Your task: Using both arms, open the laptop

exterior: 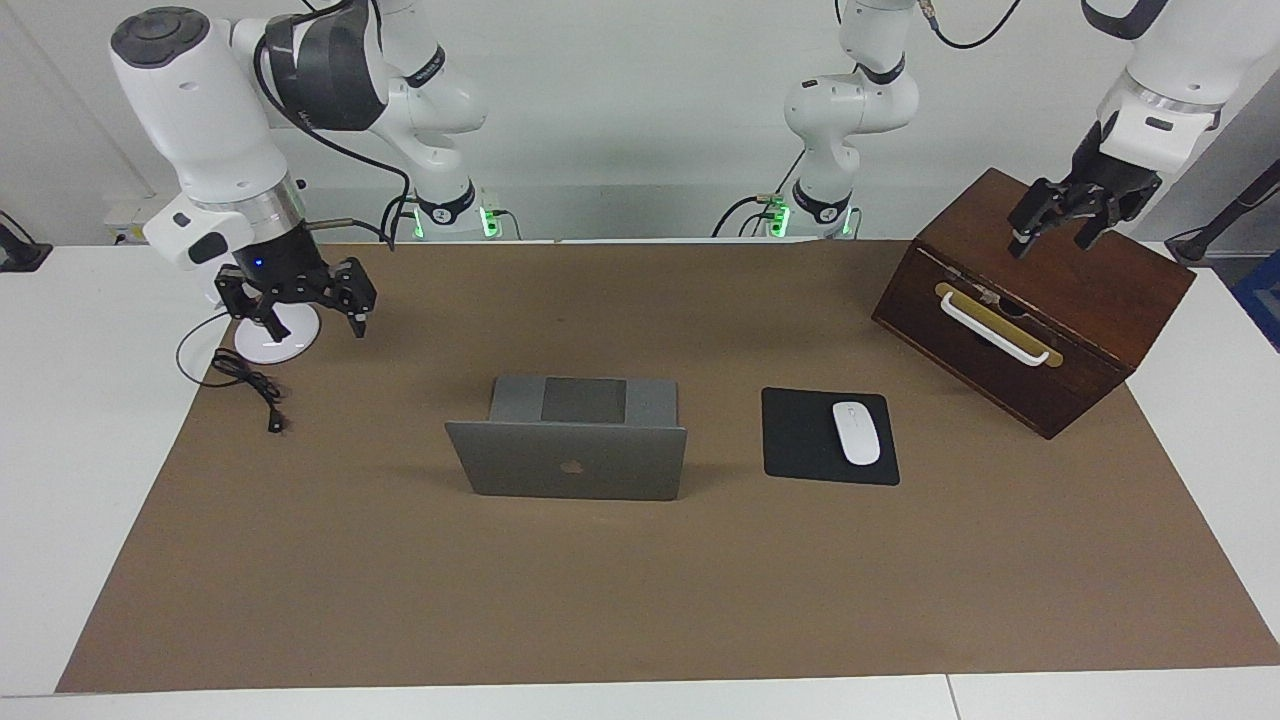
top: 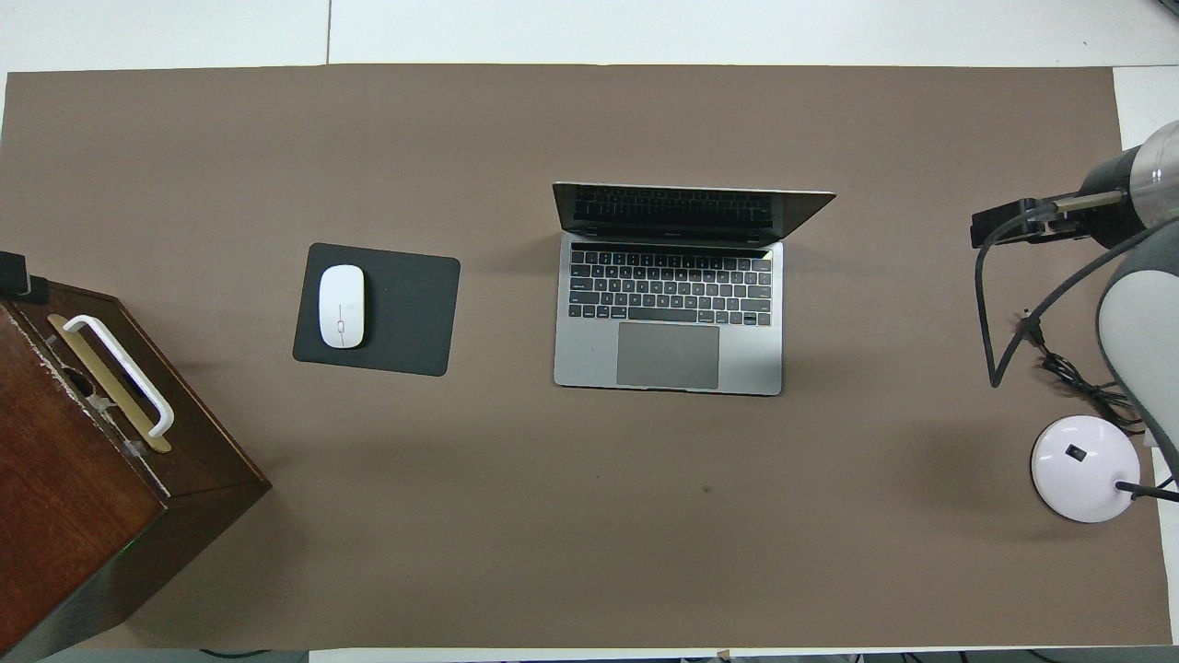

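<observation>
Laptop (exterior: 570,462) stands open on brown mat (exterior: 640,600) covering white table (exterior: 70,420).

2 white arms (exterior: 210,120), dk grey joint bands, silver wrists, blk cables.

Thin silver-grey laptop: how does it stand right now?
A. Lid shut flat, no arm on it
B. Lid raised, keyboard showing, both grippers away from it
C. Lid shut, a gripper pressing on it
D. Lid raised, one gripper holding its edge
B: the thin silver-grey laptop has its lid up with the keyboard exposed, while the left gripper hangs over the dark wooden box and the right gripper over the brown mat.
</observation>
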`<move>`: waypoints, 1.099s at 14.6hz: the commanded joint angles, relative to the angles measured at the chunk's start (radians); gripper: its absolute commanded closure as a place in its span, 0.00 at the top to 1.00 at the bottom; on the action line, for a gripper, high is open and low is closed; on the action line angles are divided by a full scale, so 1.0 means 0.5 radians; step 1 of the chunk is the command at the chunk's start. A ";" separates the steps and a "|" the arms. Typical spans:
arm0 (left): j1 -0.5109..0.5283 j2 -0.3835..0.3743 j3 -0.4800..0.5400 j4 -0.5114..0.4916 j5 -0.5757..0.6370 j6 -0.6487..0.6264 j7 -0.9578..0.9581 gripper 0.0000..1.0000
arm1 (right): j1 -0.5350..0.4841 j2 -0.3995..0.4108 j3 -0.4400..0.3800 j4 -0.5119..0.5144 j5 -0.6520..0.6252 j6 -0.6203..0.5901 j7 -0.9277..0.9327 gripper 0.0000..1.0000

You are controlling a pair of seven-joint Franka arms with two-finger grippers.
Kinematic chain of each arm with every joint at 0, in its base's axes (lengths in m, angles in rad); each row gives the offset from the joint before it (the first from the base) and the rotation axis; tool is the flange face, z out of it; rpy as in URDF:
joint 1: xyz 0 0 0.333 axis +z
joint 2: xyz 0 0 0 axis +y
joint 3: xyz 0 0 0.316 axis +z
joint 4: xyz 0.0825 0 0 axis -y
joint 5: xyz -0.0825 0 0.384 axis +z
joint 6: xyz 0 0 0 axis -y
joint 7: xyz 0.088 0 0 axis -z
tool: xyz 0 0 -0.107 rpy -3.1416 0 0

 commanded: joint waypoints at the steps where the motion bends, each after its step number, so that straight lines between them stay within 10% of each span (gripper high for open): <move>1: -0.018 0.049 -0.038 0.055 0.038 -0.112 -0.004 1.00 | -0.011 -0.028 0.010 -0.037 -0.007 0.007 0.014 1.00; 16: -0.143 0.059 -0.054 -0.098 0.038 0.010 0.073 1.00 | -0.020 -0.028 0.010 -0.040 -0.007 0.010 0.002 1.00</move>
